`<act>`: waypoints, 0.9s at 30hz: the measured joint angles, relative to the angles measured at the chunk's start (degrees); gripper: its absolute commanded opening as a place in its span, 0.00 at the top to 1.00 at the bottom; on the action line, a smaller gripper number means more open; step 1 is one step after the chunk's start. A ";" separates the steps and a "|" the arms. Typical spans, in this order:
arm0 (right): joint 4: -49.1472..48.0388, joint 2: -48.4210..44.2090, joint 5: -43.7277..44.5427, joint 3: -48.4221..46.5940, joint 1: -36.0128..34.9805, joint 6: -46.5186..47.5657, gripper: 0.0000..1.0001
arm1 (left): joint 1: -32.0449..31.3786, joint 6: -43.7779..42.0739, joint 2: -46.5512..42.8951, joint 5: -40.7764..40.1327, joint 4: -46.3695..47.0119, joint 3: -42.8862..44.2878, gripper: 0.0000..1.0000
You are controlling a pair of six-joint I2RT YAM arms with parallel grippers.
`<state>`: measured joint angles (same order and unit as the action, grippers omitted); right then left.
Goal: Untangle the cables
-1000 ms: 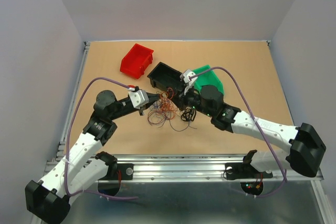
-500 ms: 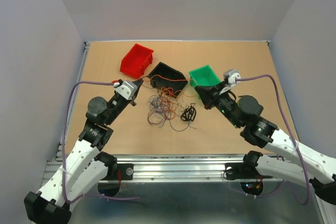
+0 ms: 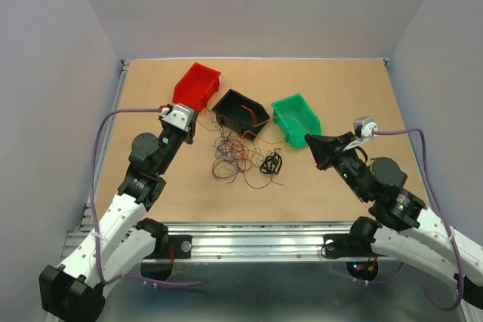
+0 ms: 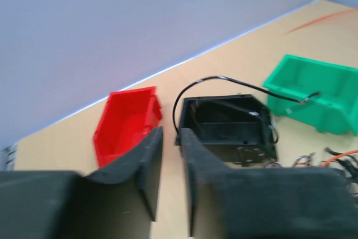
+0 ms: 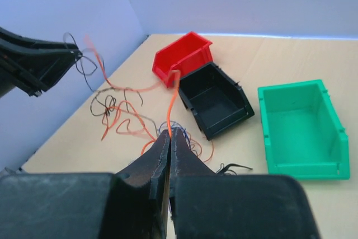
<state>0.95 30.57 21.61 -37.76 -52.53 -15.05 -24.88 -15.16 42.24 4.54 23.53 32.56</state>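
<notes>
Cables (image 3: pixel 232 154): a loose tangle is seen on the desk (image 3: pixel 355 96), before the black bin (image 3: pixel 240 111), between both arms.
Right pincer (image 5: pixel 169 132): clamped tight on an orange strand (image 5: pixel 174 90), which is stretched out over the tangle.
Left pincer (image 4: pixel 170 135): jaws parted slightly, nothing held; raised near the red bin (image 4: pixel 123 124), off the tangle.

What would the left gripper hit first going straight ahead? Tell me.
Probably the red bin; the left gripper aims at its edge beside the black bin, though it might slip between them.
</notes>
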 measured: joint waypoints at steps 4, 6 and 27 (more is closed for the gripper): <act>0.48 -3.41 0.92 0.00 0.00 0.02 0.99 | 1.40 -0.20 -0.68 -2.69 0.11 0.00 0.56; 0.48 -3.54 0.87 0.00 0.00 0.02 0.99 | 1.38 -0.61 -0.87 -2.34 0.24 0.00 0.58; 0.79 -1.33 -6.86 0.02 0.00 0.48 0.99 | -6.93 -10.97 13.29 34.88 -7.06 -0.13 0.28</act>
<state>1.74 29.23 14.74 -37.74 -52.53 -14.57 -31.81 -26.13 55.53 39.42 16.47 32.42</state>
